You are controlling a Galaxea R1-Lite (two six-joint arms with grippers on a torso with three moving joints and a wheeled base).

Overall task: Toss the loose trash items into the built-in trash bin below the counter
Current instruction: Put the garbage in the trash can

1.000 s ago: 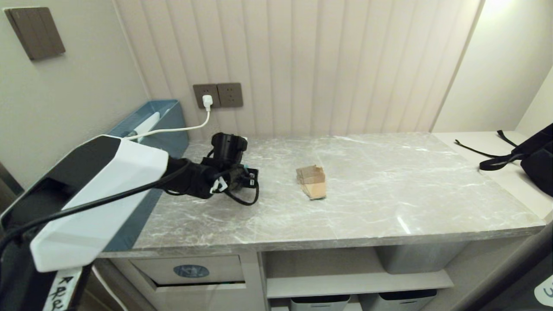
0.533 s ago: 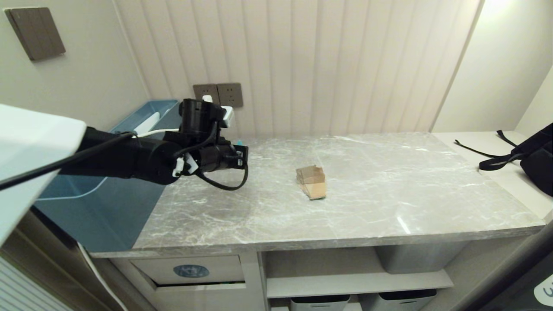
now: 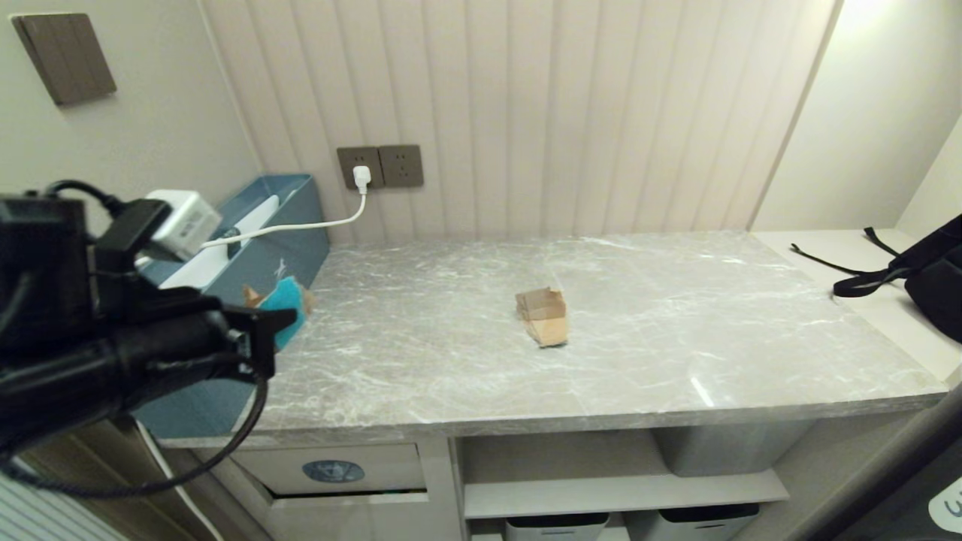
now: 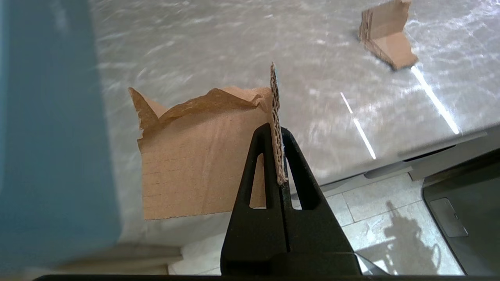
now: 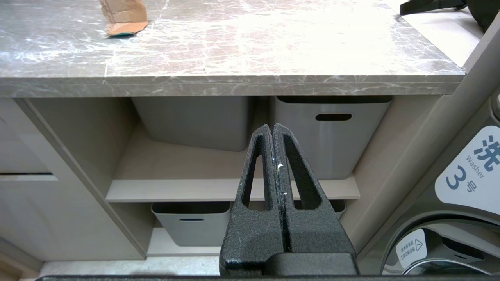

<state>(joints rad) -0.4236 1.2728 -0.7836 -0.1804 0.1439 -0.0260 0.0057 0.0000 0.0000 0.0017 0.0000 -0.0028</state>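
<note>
Left gripper [image 4: 278, 156] pinches a torn brown cardboard scrap [image 4: 195, 156] by one thin edge; at nine o'clock, swinging could shake it loose.

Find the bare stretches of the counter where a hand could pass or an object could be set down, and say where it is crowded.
The counter is bare right of the cardboard scrap, up to the white ledge with the black bag. It is also bare between that scrap and the teal box. The left end is crowded: the left gripper holds a scrap there.

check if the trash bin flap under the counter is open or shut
Slightly ajar: a dark gap runs under the flap of the built-in trash bin, below the counter.
</note>
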